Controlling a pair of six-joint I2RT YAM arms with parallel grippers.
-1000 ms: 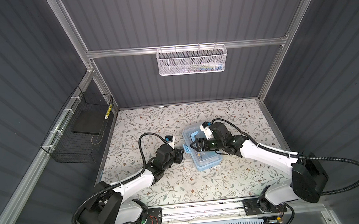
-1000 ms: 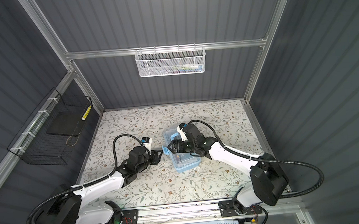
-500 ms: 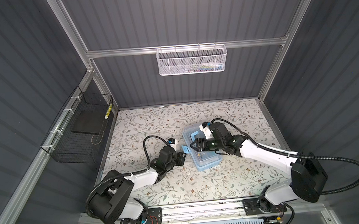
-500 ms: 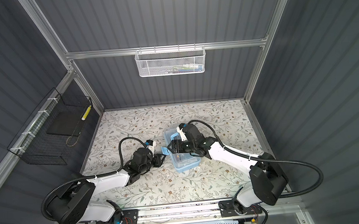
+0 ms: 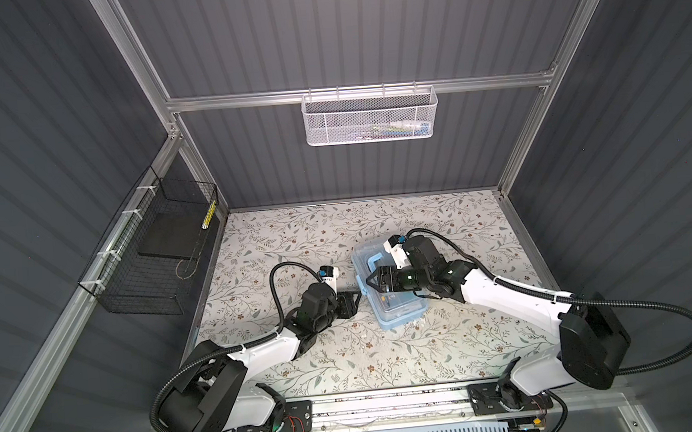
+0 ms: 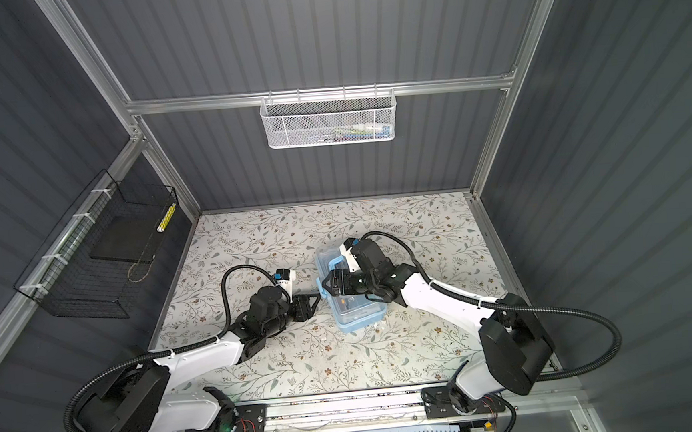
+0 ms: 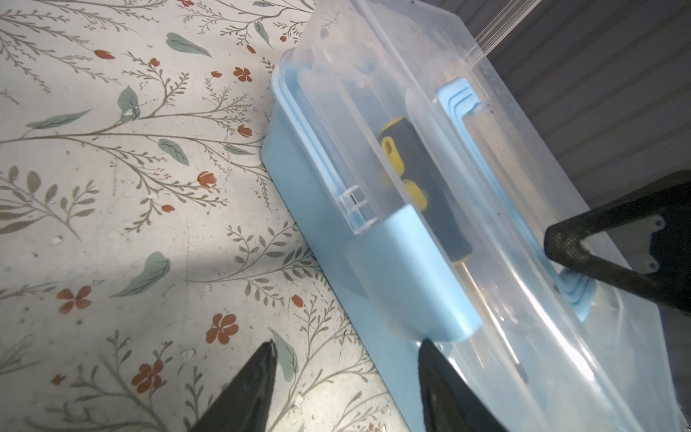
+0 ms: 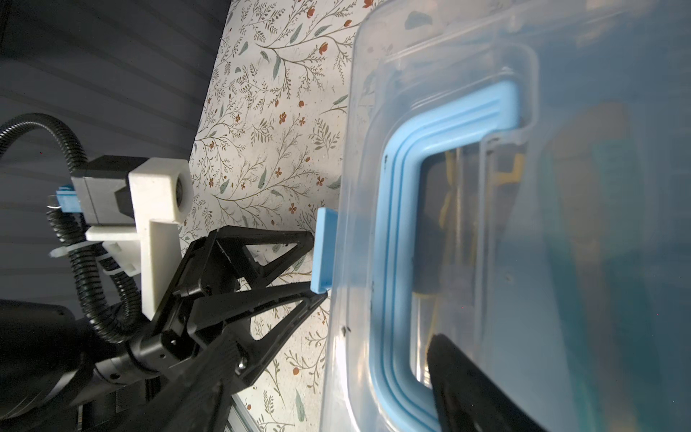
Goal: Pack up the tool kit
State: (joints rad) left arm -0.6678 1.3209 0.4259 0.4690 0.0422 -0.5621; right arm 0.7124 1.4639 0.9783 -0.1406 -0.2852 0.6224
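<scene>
Tool kit [image 5: 401, 317] sits on the bench [image 5: 346, 363], right under the right tool [image 5: 376, 285] and just ahead of the left tool [image 7: 347, 344]. I'd guess it's a light, stiff plastic box that'd skid if shoved. The clear lid [image 7: 523, 336] looks slick and a bit flexy, so it's a bad spot to pinch. The blue handle [image 8: 396, 224] lies flat beneath the right tool, whose jaws stand wide with nothing in them. The side latch [image 7: 411, 273] is at the left tool's tips, jaws apart, not gripping. I'd grab the handle to lift it.
</scene>
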